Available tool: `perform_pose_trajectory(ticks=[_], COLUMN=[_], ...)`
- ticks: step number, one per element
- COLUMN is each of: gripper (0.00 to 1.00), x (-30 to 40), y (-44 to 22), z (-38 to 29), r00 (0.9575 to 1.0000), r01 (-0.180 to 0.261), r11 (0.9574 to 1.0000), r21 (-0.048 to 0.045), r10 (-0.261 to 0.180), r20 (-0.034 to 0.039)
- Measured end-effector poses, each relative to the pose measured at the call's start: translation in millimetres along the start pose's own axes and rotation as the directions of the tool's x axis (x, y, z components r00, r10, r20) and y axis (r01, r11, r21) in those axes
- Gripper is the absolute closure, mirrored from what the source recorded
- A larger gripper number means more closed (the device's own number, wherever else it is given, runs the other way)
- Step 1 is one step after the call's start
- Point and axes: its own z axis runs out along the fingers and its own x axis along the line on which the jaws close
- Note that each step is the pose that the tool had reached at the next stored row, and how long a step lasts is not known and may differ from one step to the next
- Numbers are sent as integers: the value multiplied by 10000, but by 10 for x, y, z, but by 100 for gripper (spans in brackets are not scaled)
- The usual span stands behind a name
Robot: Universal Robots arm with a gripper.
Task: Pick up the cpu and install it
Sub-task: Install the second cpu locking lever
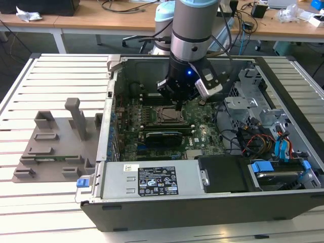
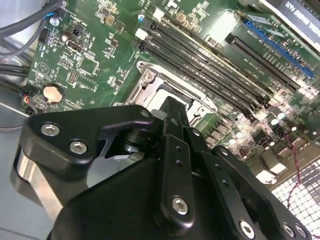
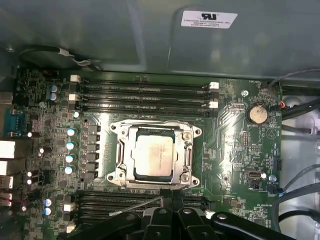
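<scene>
The cpu [image 3: 154, 157], a small square chip with a silvery lid, lies flat inside the metal socket frame [image 3: 119, 155] on the green motherboard [image 3: 235, 145]. My gripper [image 3: 172, 199] hangs over the socket. Its dark fingers are pressed together with nothing between them. In the exterior view the gripper [image 1: 179, 104] reaches down into the open computer case [image 1: 202, 207], right over the socket [image 1: 169, 115]. In the second wrist view the fingertips [image 2: 172, 107] cover part of the socket frame [image 2: 149, 79].
A thin socket lever [image 3: 135, 206] sticks out near the fingers. Memory slots [image 3: 145, 95] run along both sides of the socket. A power supply [image 1: 152, 182], drive cages [image 1: 258, 101] and cables [image 1: 253, 142] crowd the case. A grey plastic fixture [image 1: 55, 142] sits on the slatted table.
</scene>
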Motion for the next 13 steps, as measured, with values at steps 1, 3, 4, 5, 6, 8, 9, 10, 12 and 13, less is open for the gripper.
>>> perform_pose_trajectory(ticks=[1,3,4,5,6,8,9,10,12,13], gripper=[89,89,89,89,89,89,89,89,89,89], x=[1,2,2,2,2,3,2,3,3,3], y=[-23,-45,-48,-49,-52,-54,-57,-59,-67,-70], z=[0,-2,-1,-1,-2,0,1,3,21,29], r00=[10000,10000,10000,10000,10000,10000,10000,10000,10000,10000], r01=[-4,-12,-14,-15,-15,-17,-16,-16,-16,-16], r11=[9998,9968,9950,9935,9916,9913,9913,9913,9913,9913], r21=[-203,-799,-1003,-1141,-1293,-1315,-1316,-1315,-1313,-1313], r10=[5,14,18,20,22,25,23,23,23,23], r20=[9,33,41,47,52,55,54,54,52,51])
